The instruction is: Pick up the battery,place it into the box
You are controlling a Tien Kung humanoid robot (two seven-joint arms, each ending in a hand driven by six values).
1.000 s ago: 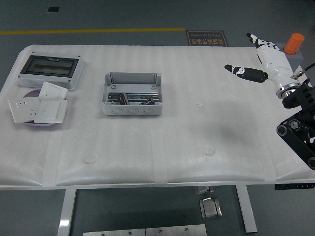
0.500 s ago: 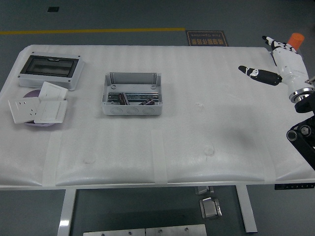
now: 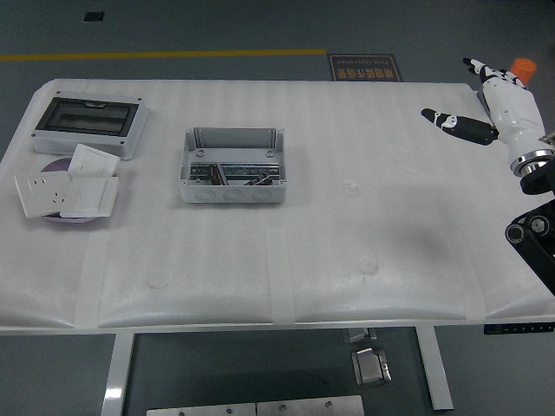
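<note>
Hovering over the table's (image 3: 347, 260) far right corner, my right hand (image 3: 499, 108) has its fingers spread loose and holds nothing; the thumb (image 3: 455, 124) points left, and an orange cylinder (image 3: 521, 69) stands just behind the hand. My left hand does not show. Well apart, at the table's middle left, sits the open grey box (image 3: 232, 166), with a dark battery (image 3: 258, 180) lying inside among metal parts. Farther left is a grey enclosure with a dark window (image 3: 87, 123), and near it white wall sockets (image 3: 69, 191) are piled on a purple plate (image 3: 54, 166).
</note>
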